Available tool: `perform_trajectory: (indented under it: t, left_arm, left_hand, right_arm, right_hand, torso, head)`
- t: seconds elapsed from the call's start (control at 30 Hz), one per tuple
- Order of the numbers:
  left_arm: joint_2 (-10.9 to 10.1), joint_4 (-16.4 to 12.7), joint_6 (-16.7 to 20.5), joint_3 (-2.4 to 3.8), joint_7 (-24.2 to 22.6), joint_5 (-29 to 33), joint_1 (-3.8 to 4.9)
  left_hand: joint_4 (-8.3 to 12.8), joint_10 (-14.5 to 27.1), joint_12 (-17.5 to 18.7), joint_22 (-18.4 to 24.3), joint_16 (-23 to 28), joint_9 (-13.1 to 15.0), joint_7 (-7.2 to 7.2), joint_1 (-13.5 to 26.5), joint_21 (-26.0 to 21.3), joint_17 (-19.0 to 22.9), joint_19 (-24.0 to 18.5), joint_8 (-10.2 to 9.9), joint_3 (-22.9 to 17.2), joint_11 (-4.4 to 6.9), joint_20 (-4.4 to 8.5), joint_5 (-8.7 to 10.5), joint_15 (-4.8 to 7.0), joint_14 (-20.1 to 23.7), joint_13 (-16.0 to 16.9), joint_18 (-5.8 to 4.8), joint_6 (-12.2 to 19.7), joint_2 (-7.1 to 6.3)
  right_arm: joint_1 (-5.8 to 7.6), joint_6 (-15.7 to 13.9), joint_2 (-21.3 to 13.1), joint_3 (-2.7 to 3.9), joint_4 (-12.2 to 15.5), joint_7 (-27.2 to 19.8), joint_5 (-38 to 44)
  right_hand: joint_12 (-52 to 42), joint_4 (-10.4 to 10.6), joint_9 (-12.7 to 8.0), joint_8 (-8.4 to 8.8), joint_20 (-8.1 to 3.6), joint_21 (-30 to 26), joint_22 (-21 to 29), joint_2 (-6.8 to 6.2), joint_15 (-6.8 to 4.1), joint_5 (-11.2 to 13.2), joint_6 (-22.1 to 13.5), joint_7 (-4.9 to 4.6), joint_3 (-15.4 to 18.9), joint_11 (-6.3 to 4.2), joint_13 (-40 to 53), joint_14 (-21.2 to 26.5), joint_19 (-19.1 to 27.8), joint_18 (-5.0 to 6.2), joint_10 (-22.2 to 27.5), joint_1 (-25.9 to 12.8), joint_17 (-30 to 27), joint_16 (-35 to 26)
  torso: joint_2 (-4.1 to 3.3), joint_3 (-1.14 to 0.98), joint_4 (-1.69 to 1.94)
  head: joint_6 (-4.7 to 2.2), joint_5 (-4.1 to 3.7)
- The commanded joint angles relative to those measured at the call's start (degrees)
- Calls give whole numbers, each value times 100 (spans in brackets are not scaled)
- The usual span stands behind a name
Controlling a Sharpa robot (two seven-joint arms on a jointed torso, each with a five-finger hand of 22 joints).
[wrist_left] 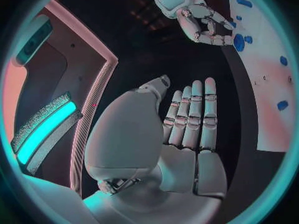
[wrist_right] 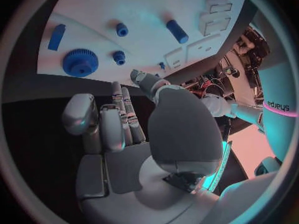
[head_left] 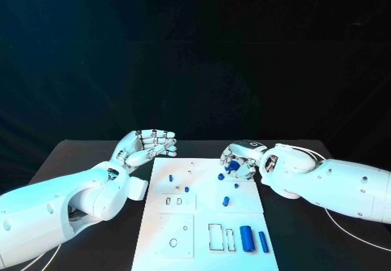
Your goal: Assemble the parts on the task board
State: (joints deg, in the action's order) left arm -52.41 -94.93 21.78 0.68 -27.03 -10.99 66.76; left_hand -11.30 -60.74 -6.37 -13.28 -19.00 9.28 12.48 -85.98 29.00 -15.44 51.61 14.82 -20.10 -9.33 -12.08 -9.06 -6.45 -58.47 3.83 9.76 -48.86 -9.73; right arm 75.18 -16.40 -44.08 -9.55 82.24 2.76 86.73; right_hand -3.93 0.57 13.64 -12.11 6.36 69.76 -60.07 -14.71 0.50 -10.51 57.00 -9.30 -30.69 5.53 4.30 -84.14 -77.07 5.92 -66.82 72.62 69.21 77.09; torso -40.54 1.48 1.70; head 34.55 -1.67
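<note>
You see the black table carrying the white rectangular task board, which runs lengthwise between the two arms. The left hand, silver and many-fingered, hovers just off the board's far left corner; its fingers lie straight and pressed side by side, the thumb set apart, and nothing rests in the palm. The right hand sits over the board's far right corner with its fingers curled downward toward the board. They do not actually grip anything.

The blue toothed gear wheel lies flat on the board just beyond the right fingertips, near the board's edge; in the head view it shows as a blue spot among those fingers. Two short blue bushings stand a little farther out from the same fingertips. A blue cylindrical peg lies beyond them, well clear of the fingers, and a flat blue bar lies off to the gear's far side.

At the board's near end, well apart from both hands, the large blue cylinder lies beside a thin blue rod, next to outlined rectangular slots.
</note>
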Motion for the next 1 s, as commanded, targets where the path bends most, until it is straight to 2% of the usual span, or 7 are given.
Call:
perform_trajectory:
  t: [0.03,0.1,0.2,0.33,0.5,0.8,1.0]
  left_arm:
    - [-10,-53,-149,8,-21,85,26]
    - [-18,-68,-159,10,-23,96,32]
    - [-22,-70,-189,15,-27,120,39]
    - [-11,-59,-209,18,-27,136,54]
    - [-19,-61,-223,19,-22,151,87]
    - [-24,-32,-248,20,-16,166,111]
    - [-16,-13,-261,20,-12,171,116]
  left_hand:
    - [-16,-12,36,-12,29,-10,51,29,28,-8,32,-24,-31,-23,21,20,-8,7,-7,55,-2,-39]
    - [-16,-12,36,-12,29,-10,51,29,28,-8,32,-24,-31,-23,21,20,-8,7,-7,55,-2,-39]
    - [-23,-9,45,-16,29,-11,58,38,36,-15,31,-27,-33,-27,21,19,-9,2,-7,55,1,-35]
    - [-33,-9,55,-19,30,-12,65,56,44,-22,28,-30,-30,-32,19,19,-12,0,-6,53,3,-37]
    - [-33,-9,55,-19,30,-12,65,56,44,-22,28,-30,-30,-32,19,19,-12,0,-6,53,3,-37]
    - [-18,-14,65,-24,36,-13,63,43,54,-31,20,-33,-33,-31,20,17,-12,3,-4,53,3,-54]
    - [-14,-18,68,-26,42,-13,62,39,58,-33,17,-32,-36,-30,20,16,-13,10,-3,53,0,-56]
  right_arm:
    - [-15,228,55,-2,-57,303,412]
    - [-22,232,95,-3,-96,334,437]
    - [-34,266,169,-4,-169,366,462]
    - [-56,350,225,-8,-229,389,476]
    - [-99,488,257,-15,-272,397,482]
    - [-145,565,295,-17,-329,396,480]
    - [-150,522,323,-18,-349,383,456]
  right_hand:
    - [27,32,14,33,12,82,-114,-39,28,-14,-44,16,45,4,16,-267,-63,-66,43,-10,81,77]
    - [22,49,21,35,15,127,-173,-37,23,-23,-50,25,67,-2,25,-270,-77,-72,37,-15,118,115]
    - [20,56,25,36,15,139,-190,-30,21,-22,-53,27,72,-4,29,-270,-79,-73,33,-13,131,131]
    - [19,69,32,37,15,189,-260,-14,19,-15,-56,34,76,-8,37,-277,-99,-83,28,-6,190,179]
    - [14,83,40,36,15,217,-297,-7,17,-6,-57,38,84,-12,47,-279,-105,-86,14,-6,212,206]
    - [9,107,63,17,16,209,-284,32,17,-22,-27,35,70,-13,64,-262,-73,-79,-7,13,187,208]
    - [-11,147,96,-6,16,266,-366,102,13,-54,7,30,-13,-20,96,-260,-79,-87,-102,35,224,257]
  torso:
    - [-62,25,37]
    - [-75,30,46]
    - [-83,38,58]
    - [-94,50,96]
    - [-122,58,115]
    - [-137,70,117]
    - [-135,64,132]
  head:
    - [10,-26]
    - [-1,-27]
    - [-7,17]
    - [31,-6]
    - [46,17]
    - [74,31]
    - [71,24]
